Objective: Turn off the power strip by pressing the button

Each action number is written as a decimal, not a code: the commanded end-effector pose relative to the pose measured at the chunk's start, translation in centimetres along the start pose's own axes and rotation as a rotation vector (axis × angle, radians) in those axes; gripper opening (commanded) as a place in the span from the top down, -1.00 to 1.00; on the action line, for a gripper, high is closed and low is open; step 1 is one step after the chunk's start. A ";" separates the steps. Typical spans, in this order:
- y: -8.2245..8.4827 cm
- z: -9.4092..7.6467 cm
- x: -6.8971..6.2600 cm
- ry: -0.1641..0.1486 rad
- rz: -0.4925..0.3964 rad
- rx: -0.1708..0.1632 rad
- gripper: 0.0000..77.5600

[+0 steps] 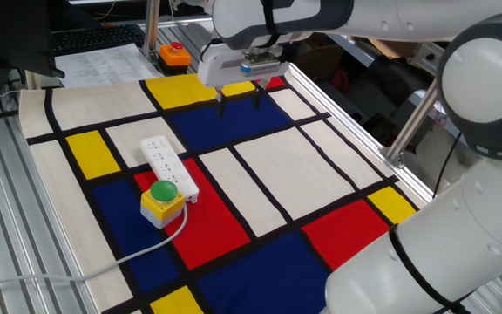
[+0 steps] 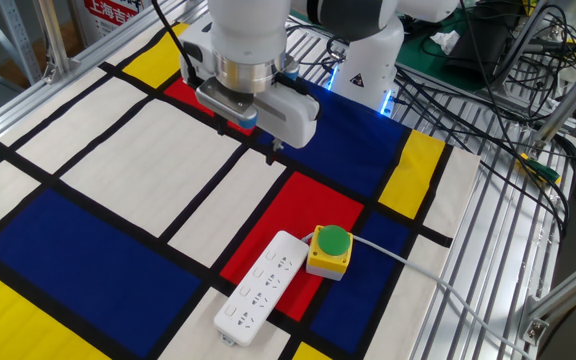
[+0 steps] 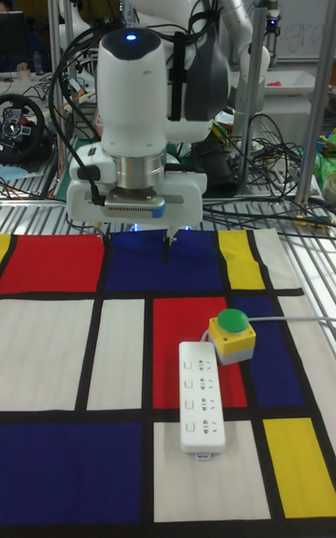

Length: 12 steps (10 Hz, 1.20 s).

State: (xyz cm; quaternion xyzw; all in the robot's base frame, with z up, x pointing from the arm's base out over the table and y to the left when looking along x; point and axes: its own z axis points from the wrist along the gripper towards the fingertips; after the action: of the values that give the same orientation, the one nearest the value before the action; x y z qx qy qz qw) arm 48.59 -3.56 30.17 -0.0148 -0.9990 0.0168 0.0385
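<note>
Hovering with my tool (image 1: 240,102) at upper centre of one fixed view, fingers spread and empty, pointing straight down over the blue panel of the surface (image 1: 321,166). Power strip (image 1: 168,165) lies well apart, toward lower left, long axis running up-left to down-right. Button not resolvable; likely in the row of switches along the strip, beside the sockets. Wrist vertical, arm reaching in from the right.

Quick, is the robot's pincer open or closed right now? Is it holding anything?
Pincer: open, with a clear gap between its two fingertips, holding nothing, up in the air above the mat.
</note>
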 end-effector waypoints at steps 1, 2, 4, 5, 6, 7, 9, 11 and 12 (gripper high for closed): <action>0.0 -0.1 0.0 -0.002 -0.001 0.000 0.97; 0.0 -0.1 0.0 -0.002 -0.001 0.000 0.97; 0.0 -0.1 0.0 -0.002 -0.001 0.000 0.97; 0.0 -0.1 0.0 -0.002 -0.001 0.000 0.97; 0.0 -0.1 0.0 -0.002 -0.001 0.000 0.97; 0.0 -0.1 0.0 -0.002 -0.001 0.000 0.97; 0.0 -0.1 0.0 -0.002 -0.001 0.000 0.97; 0.0 -0.1 0.0 -0.002 -0.001 0.000 0.97; 0.0 -0.1 0.0 -0.002 -0.001 0.000 0.97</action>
State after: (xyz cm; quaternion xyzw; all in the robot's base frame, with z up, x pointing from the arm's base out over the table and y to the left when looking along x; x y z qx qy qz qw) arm 48.59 -3.56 30.17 -0.0148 -0.9990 0.0168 0.0385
